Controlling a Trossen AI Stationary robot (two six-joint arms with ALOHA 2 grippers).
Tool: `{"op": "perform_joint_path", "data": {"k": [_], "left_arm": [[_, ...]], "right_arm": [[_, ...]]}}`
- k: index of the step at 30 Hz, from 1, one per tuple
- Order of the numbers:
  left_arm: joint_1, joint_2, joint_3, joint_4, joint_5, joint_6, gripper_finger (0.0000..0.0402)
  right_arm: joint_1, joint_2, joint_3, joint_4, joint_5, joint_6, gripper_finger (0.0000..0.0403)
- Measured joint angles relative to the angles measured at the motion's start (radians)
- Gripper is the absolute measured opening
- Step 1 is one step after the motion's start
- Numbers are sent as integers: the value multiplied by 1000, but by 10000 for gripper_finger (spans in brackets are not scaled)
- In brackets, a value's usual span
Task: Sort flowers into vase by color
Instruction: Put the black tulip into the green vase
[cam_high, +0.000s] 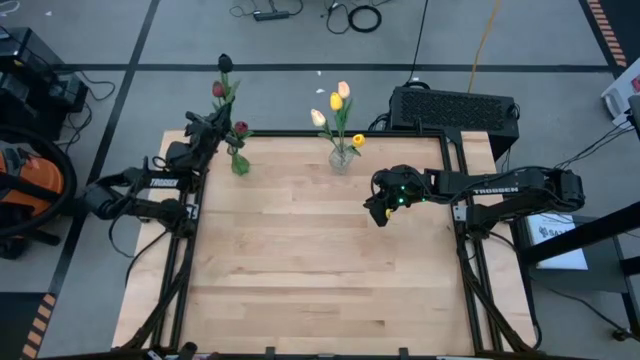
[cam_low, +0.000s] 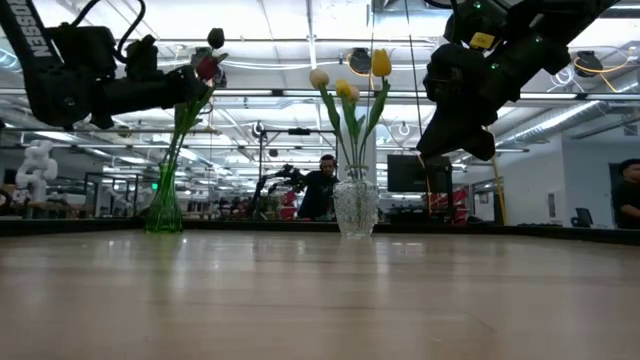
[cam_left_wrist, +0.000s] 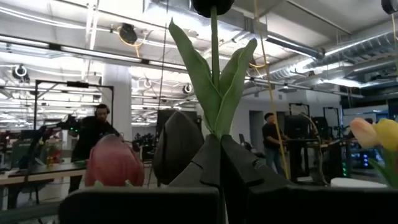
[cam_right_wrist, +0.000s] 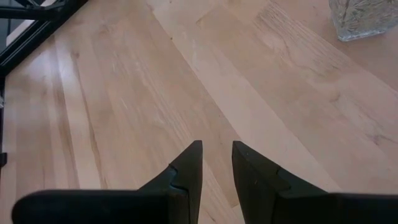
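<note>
A green vase (cam_high: 240, 163) (cam_low: 163, 212) stands at the table's far left edge and carries dark red tulips (cam_high: 218, 90). My left gripper (cam_high: 214, 126) (cam_left_wrist: 217, 146) hovers just above it, shut on the stem of a dark maroon tulip (cam_high: 225, 62) (cam_low: 215, 38) (cam_left_wrist: 212, 5). A clear glass vase (cam_high: 340, 160) (cam_low: 355, 208) (cam_right_wrist: 364, 18) at the far middle carries yellow and cream tulips (cam_high: 337, 100) (cam_low: 381, 62). My right gripper (cam_high: 380, 212) (cam_right_wrist: 217, 152) hangs nearly closed and empty over bare wood, to the near right of the clear vase. My left gripper pinches the dark tulip's stem (cam_left_wrist: 214, 124) just below its two leaves, between both fingers (cam_left_wrist: 198, 163). The fingers reach in about level from the table's left side and lie across the stem. The tulip stands upright, head above the fingers; its lower stem runs down toward the green vase.
A black box (cam_high: 455, 106) sits past the table's far right corner. The table's dark frame (cam_high: 190, 215) borders the wood. The middle and near part of the tabletop (cam_high: 320, 270) is bare wood. People (cam_low: 322, 185) stand in the room behind.
</note>
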Motion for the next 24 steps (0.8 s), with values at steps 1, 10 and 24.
{"op": "perform_joint_path", "data": {"k": [1,10,24], "left_arm": [[0,3,0,1,0,0,0],[0,55,0,-1,8,-24,0],[-11,45,0,0,38,-27,9]], "right_arm": [[0,0,0,0,0,0,79],[0,0,0,0,0,-1,79],[0,0,0,0,0,0,79]]}}
